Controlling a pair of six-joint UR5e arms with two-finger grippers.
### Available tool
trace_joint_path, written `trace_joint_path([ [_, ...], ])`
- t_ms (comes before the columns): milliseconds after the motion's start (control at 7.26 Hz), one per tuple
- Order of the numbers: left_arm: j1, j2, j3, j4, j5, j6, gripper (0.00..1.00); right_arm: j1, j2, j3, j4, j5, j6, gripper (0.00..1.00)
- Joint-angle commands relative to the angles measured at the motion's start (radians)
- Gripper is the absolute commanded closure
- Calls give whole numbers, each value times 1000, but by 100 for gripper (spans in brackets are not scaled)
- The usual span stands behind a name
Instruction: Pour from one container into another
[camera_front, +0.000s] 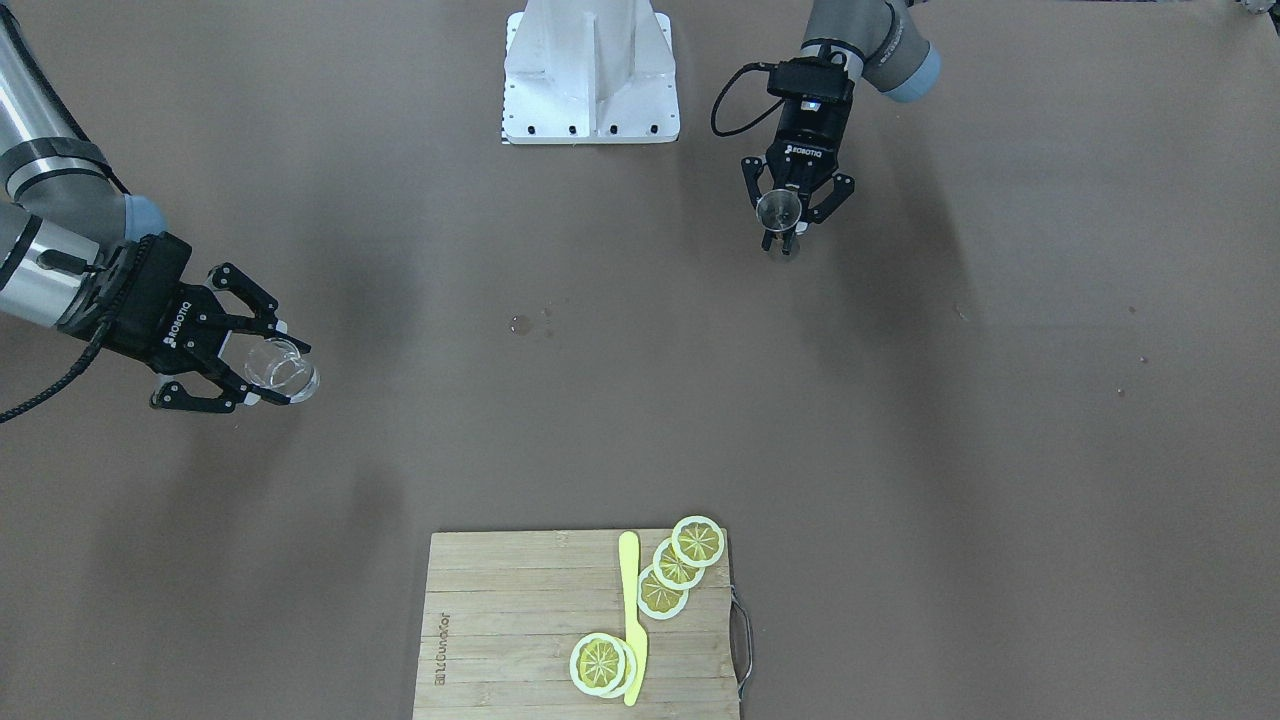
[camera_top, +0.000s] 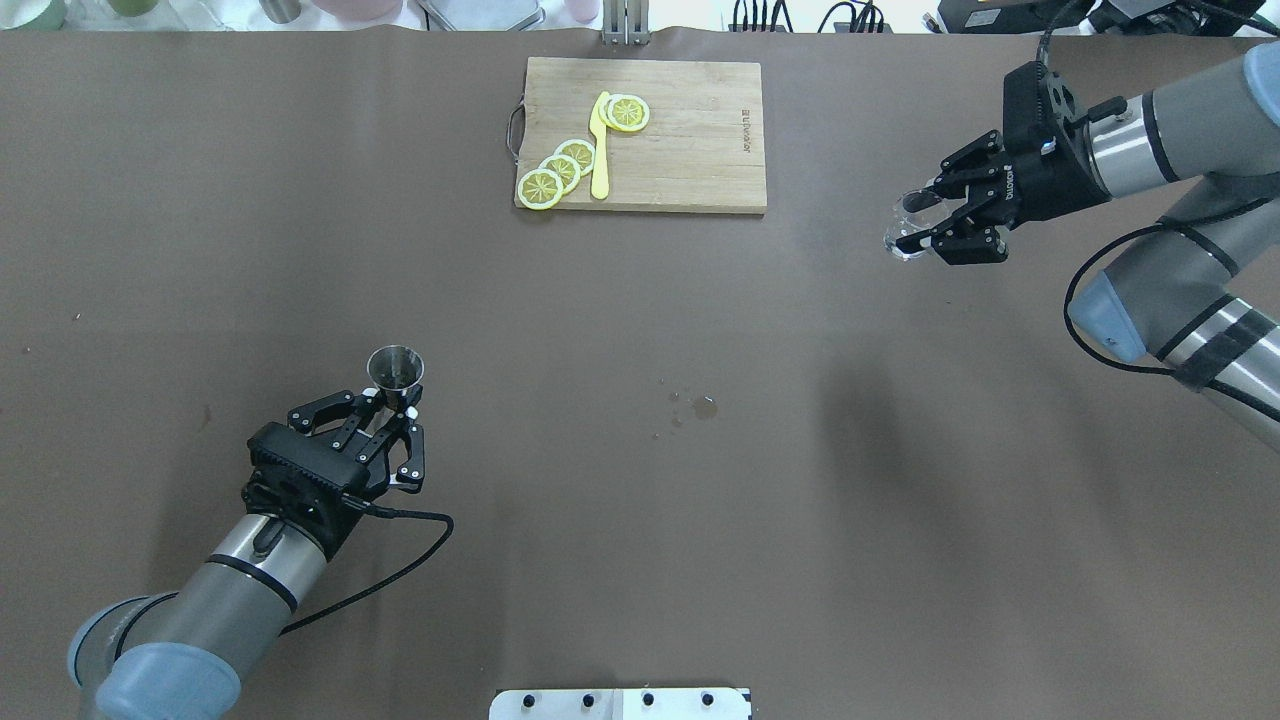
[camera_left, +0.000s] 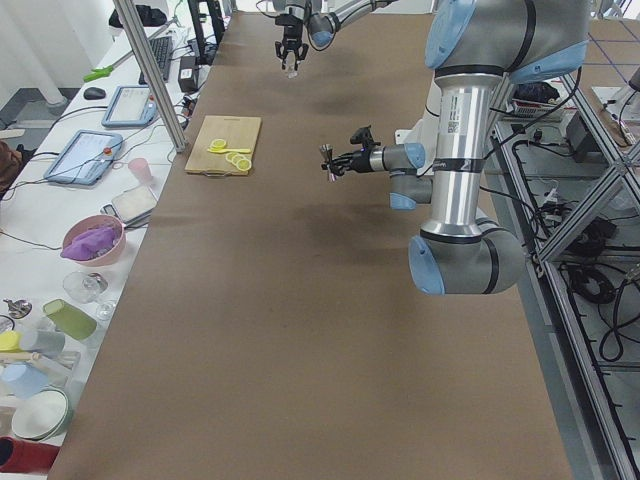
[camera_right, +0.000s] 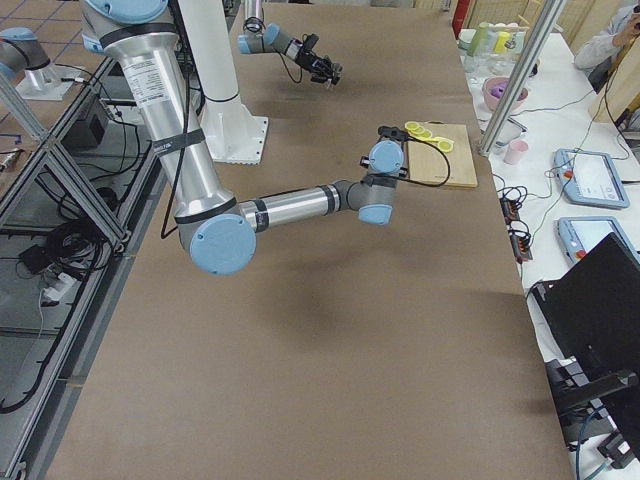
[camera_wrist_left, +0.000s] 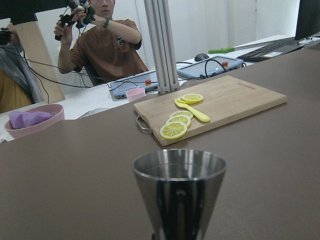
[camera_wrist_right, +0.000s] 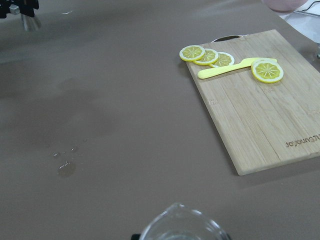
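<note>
Glass cup (camera_top: 906, 232) clamped in right jaws sat well apart, 2–3 o'clock overhead from upright jigger (camera_top: 396, 366) clamped in left jaws

The left gripper (camera_left: 336, 165) seems to hold the jigger (camera_left: 328, 157) upright.

Both arms reach out, well apart; left gripper (camera_top: 398, 405) pinches the jigger (camera_top: 396, 367), right gripper (camera_top: 915, 222) clasps the glass cup (camera_front: 285, 372)
</note>
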Motion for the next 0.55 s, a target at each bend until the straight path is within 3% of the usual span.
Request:
trace_joint_path([
  [0,-89,-116,43,-3,-110,123,100,0,46,10,-77,-7,-3,100],
  [276,-204,-258,164,-50,-312,168,100,-6,60,139,-304,-45,-47,100],
  [413,-236,-329,230,-61,-374,198,100,-44,56,249,-478,-92,-117,100],
])
